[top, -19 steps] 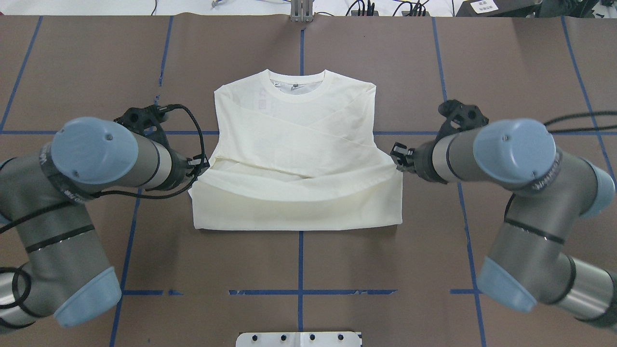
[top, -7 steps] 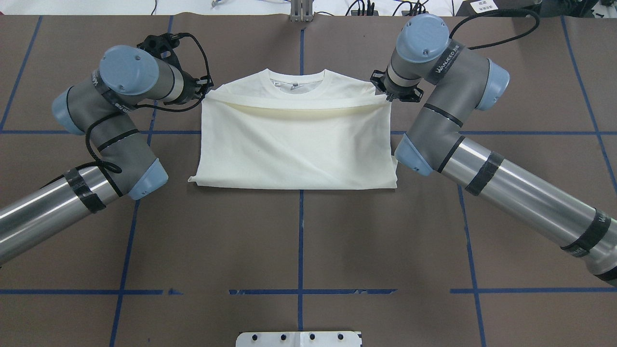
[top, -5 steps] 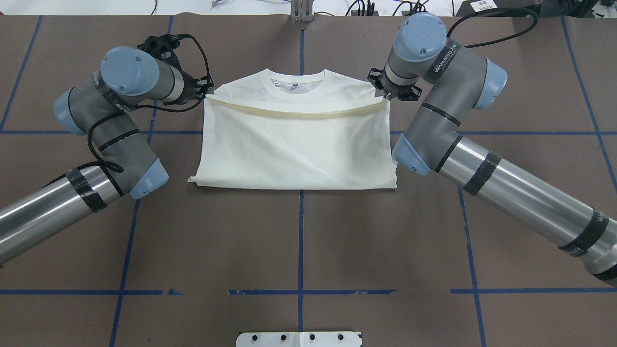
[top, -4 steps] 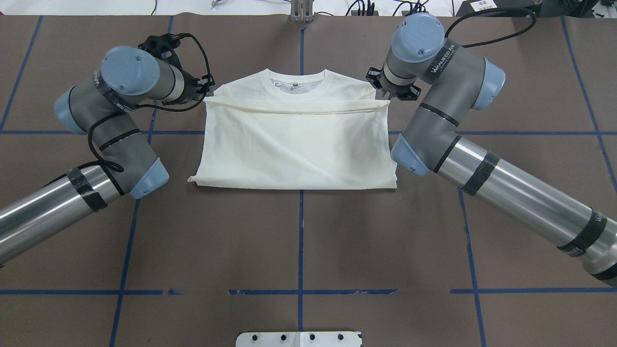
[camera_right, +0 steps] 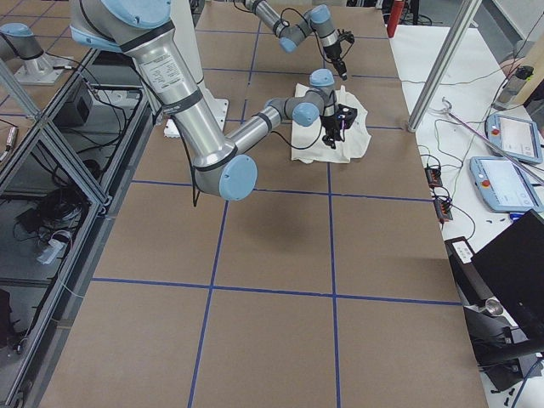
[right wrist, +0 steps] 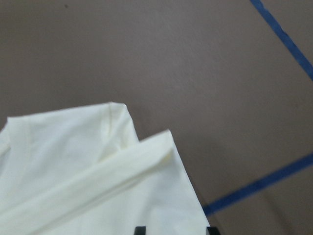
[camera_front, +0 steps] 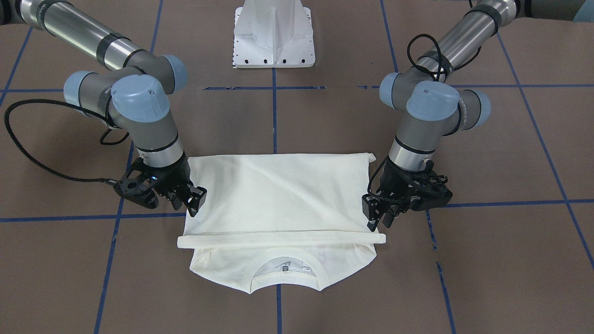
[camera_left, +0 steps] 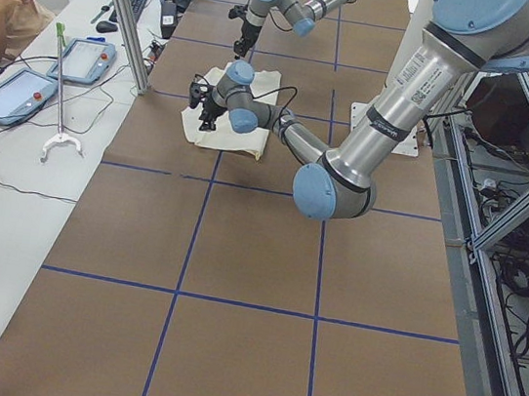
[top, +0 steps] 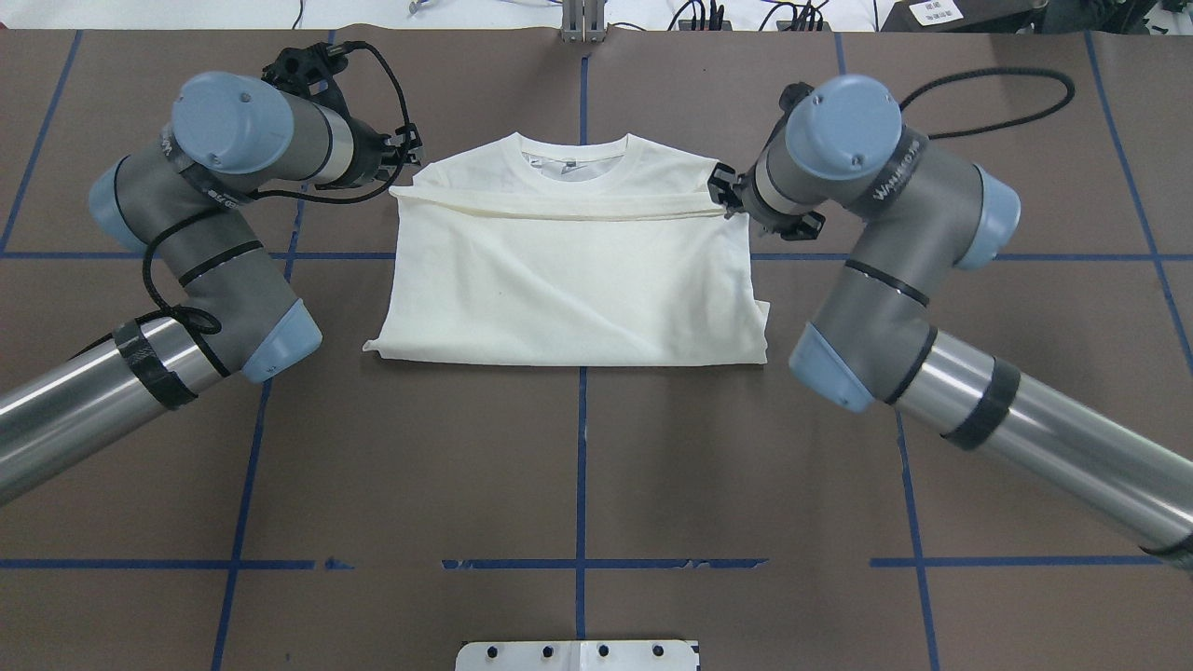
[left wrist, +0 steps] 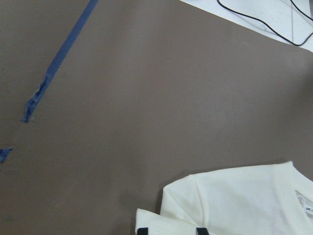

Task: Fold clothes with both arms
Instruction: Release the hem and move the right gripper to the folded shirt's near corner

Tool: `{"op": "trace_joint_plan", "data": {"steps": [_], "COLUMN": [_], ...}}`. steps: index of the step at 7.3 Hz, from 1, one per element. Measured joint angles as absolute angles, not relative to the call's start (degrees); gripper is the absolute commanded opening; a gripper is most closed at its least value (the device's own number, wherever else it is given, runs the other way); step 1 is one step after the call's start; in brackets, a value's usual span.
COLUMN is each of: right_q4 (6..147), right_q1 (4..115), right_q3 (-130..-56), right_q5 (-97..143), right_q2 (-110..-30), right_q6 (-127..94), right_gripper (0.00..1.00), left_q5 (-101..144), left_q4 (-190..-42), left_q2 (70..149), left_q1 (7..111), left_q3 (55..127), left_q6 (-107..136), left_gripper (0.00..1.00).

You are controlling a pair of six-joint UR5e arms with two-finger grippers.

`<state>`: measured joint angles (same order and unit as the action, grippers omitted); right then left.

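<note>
Cream cotton shirt (top: 573, 280) lies on the counter (top: 578, 466), its near half doubled over so the hem (top: 559, 210) rests just short of the collar (top: 575, 166) (a neat enough fold). At the hem's corners, left hand (camera_front: 378, 220) and right hand (camera_front: 194, 203) stand spread, gripping nothing; the right hand has yet to grip the shirt again.

Legible print: one brand word on an arm band

In the overhead view's upper right, the black band (top: 893, 175) around the right arm (top: 867, 308) is showing white letters reading roughly "WANJEED", with smaller characters after them too small to tell. At upper left, the second band (top: 191, 177) on the left arm (top: 224, 280) is carrying white print that is blurring out. In the front-facing view's lower centre, the neck tag (camera_front: 287, 267) inside the shirt (camera_front: 278, 195) is showing a grey mark, unreadable. The white label (top: 935, 11) at the overhead view's top right is bearing dark print, also illegible.
</note>
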<state>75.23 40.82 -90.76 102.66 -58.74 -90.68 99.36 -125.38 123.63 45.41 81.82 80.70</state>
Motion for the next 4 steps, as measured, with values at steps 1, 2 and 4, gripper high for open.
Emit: {"op": "trace_joint_plan", "data": {"steps": [1,2,4], "right_q4": [75.18,75.16,75.18], "right_q1": [38.34,36.37,33.65], "right_q3": [-96.48,-100.8,-104.0], "right_q5": [102.57,102.52,102.5], "right_q2": [-63.88,-68.05,-71.85], "right_q6": [-93.76,-95.59,-98.18], "right_gripper": [0.61,0.63,0.63], "left_q5": [99.39,99.4,99.29], "left_q4": [-125.25,-125.17,-125.23], "left_q2": [122.43,121.65,121.12], "left_q1": [45.44,45.44,45.43], "left_q3": [84.04,85.19,85.8], "left_q6": [80.74,80.76,80.75], "left_gripper": [0.5,0.5,0.5]}}
